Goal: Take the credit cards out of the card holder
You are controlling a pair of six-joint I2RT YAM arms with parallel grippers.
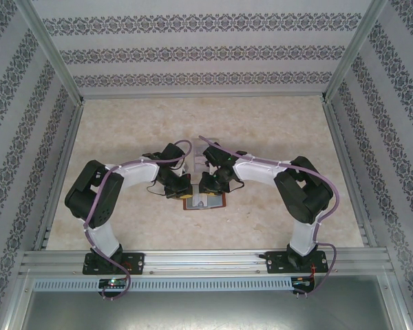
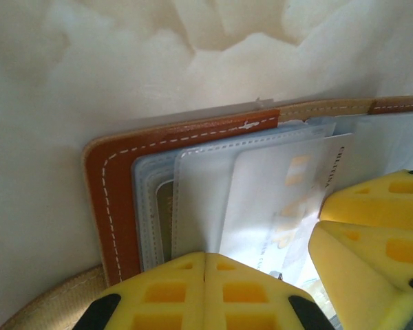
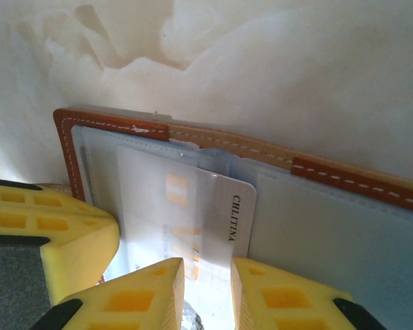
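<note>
The card holder (image 1: pixel 205 201) lies open on the table, with a reddish-brown stitched border (image 2: pixel 113 199) (image 3: pixel 344 180) and a pale grey-blue inside. A whitish credit card (image 3: pixel 224 213) (image 2: pixel 275 185) sticks partly out of a clear sleeve on the holder's left half. A yellowish card (image 2: pixel 164 220) sits deeper in a pocket. My left gripper (image 2: pixel 205 256) (image 1: pixel 191 194) is shut, its tips resting on the sleeve with nothing between them. My right gripper (image 3: pixel 208 265) (image 1: pixel 208 194) stands narrowly open, one fingertip on each side of the white card's protruding part.
Both arms curve in from the sides and meet over the holder near the table's middle front. The marbled tabletop (image 1: pixel 275 130) stretches behind it. Metal frame rails (image 1: pixel 206 261) and patterned walls (image 1: pixel 206 48) close in the workspace.
</note>
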